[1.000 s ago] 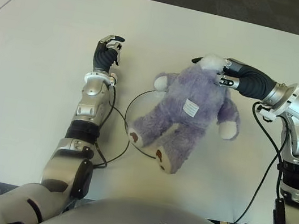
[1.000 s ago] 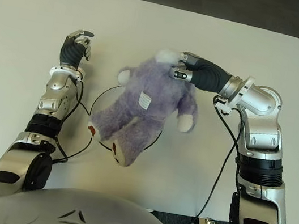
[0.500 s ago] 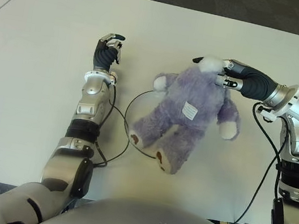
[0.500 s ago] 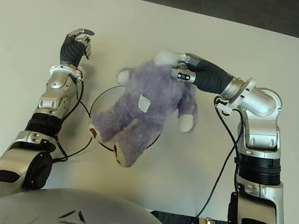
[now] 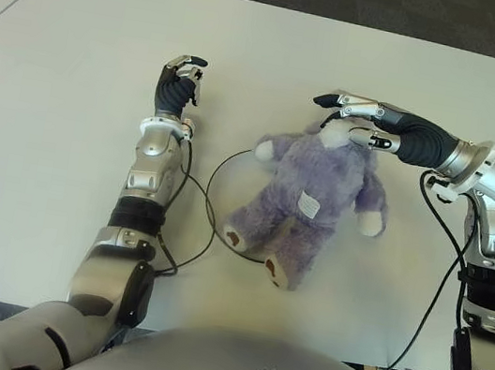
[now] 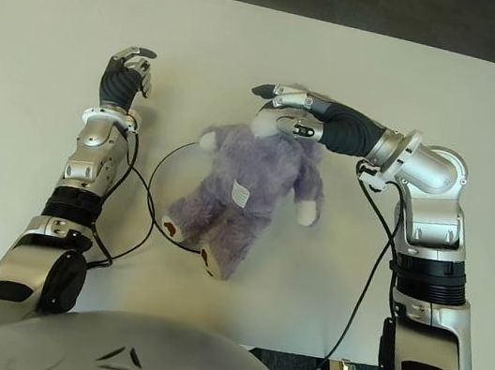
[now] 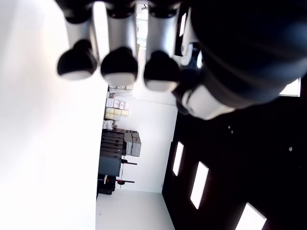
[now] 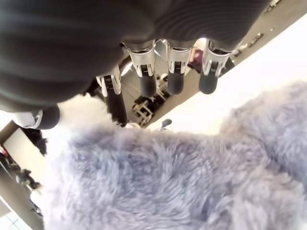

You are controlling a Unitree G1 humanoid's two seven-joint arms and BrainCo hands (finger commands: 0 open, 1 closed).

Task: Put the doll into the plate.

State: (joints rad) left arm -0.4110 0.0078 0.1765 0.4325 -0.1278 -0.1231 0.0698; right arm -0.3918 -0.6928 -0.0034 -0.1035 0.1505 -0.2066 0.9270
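The doll (image 5: 312,196) is a purple plush bear with a white snout and paws. It lies face up, legs toward me, across the right part of a clear round plate (image 5: 211,182) whose rim shows to its left. My right hand (image 5: 354,117) hovers just over the doll's head, fingers (image 8: 175,72) stretched out and gripping nothing; fur (image 8: 168,182) fills its wrist view. My left hand (image 5: 180,79) is left of the plate, fingers curled and holding nothing.
The white table (image 5: 50,114) stretches wide on all sides. A thin black cable (image 5: 180,259) loops on the table from my left arm toward the plate. My torso covers the near table edge.
My right hand has opened and let go of the doll's head. The doll has dropped and settled lower, flatter on the plate. The left hand has not moved.
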